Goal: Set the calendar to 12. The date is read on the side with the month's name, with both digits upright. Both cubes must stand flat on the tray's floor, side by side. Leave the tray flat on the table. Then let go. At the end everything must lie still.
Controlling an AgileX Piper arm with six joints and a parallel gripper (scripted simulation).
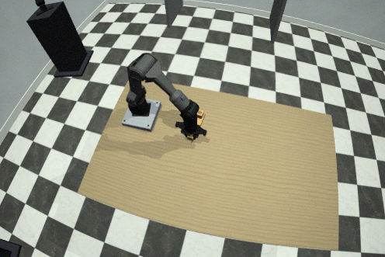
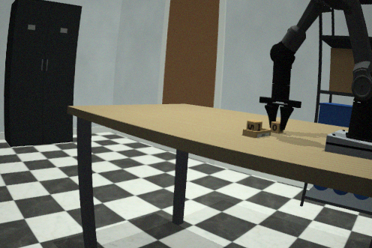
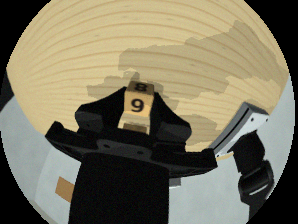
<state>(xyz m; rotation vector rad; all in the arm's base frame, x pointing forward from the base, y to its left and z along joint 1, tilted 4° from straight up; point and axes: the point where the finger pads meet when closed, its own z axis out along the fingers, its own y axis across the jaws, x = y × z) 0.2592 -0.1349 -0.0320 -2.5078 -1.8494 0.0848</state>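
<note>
My gripper (image 2: 277, 130) (image 1: 190, 136) (image 3: 139, 95) points straight down and is shut on a wooden date cube (image 2: 276, 126) (image 3: 136, 107). This cube rests on the table just right of the tray in the exterior view. It shows 0 on the side facing that camera and 9 on top in the wrist view. The low wooden tray (image 2: 252, 133) lies flat on the table. The second cube (image 2: 254, 125) (image 1: 200, 117) stands in it and shows 5 and 1 on its two visible sides. The month's name is too small to read.
The arm's base plate (image 1: 141, 118) (image 2: 346, 144) is bolted to the wooden table (image 1: 241, 170) (image 2: 180, 121) to the right of the tray in the exterior view. A black cabinet (image 2: 39, 68), a door and a shelf rack stand away from the table.
</note>
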